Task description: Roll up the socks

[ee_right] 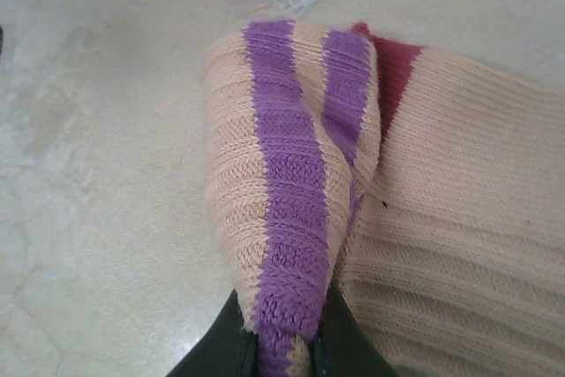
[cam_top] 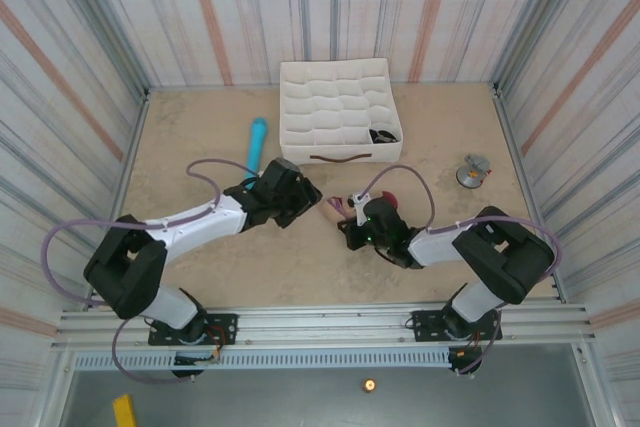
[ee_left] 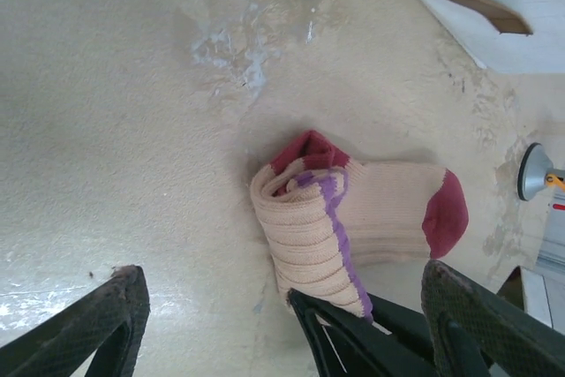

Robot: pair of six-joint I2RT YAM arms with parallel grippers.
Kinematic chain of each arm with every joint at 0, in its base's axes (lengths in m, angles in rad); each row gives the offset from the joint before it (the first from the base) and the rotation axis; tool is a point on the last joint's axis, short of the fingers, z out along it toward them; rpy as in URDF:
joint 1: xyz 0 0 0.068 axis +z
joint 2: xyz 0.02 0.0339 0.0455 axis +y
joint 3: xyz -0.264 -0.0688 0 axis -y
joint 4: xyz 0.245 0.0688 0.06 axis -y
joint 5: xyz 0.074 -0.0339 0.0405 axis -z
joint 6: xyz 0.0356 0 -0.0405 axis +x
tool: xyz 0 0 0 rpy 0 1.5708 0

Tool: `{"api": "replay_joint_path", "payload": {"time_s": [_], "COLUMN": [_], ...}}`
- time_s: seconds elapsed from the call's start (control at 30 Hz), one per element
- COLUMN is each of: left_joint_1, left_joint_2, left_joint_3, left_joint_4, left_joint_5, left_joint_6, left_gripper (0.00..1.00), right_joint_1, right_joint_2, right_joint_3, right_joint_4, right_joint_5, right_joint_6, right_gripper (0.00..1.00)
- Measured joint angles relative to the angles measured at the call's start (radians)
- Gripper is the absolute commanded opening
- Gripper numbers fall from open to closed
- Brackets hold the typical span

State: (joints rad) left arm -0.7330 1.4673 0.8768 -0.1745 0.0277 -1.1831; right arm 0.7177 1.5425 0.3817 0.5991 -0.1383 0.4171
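One beige sock (ee_left: 388,209) lies crosswise, maroon toe pointing right.

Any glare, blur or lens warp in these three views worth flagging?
Top external: even, soft light, only faint shadows under the arms; the walls splay outward from the wide lens. Left wrist: the sock is sharp, with a pale patch on the table that could be glare or wear. Right wrist: the sock's knit is crisp, the table behind it soft.

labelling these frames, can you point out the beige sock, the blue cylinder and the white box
beige sock (ee_left: 357,222), left wrist view, ribbed middle
blue cylinder (cam_top: 256,145), top external view, mid-length
white box (cam_top: 300,150), top external view, front wall
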Motion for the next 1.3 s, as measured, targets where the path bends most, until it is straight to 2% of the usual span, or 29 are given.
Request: {"api": "replay_joint_path", "payload": {"time_s": [0.27,0.43,0.6,0.93,1.3], "left_joint_1": [-0.019,-0.048,-0.055,-0.055,-0.066], "left_joint_2": [0.025,0.113,0.195,0.320,0.401], "left_joint_3": [0.001,0.037,0.085,0.094,0.145], "left_joint_4": [-0.004,-0.005,0.024,0.157,0.259], "left_joint_5": [-0.030,-0.021,0.026,0.123,0.156], "left_joint_6": [0.021,0.051,0.069,0.088,0.087], "left_gripper": [0.77,0.73,0.71,0.57,0.55], "right_joint_1": [-0.169,-0.280,-0.351,-0.398,-0.418], "right_joint_2": [-0.008,0.066,0.160,0.223,0.246], "right_joint_3": [-0.060,-0.062,-0.048,-0.016,0.016], "right_joint_4": [0.053,0.134,0.221,0.247,0.215], "right_joint_5": [-0.238,-0.404,-0.544,-0.631,-0.667], "right_joint_6": [0.143,0.241,0.345,0.497,0.571], "right_gripper": [0.00,0.00,0.00,0.00,0.00]}}
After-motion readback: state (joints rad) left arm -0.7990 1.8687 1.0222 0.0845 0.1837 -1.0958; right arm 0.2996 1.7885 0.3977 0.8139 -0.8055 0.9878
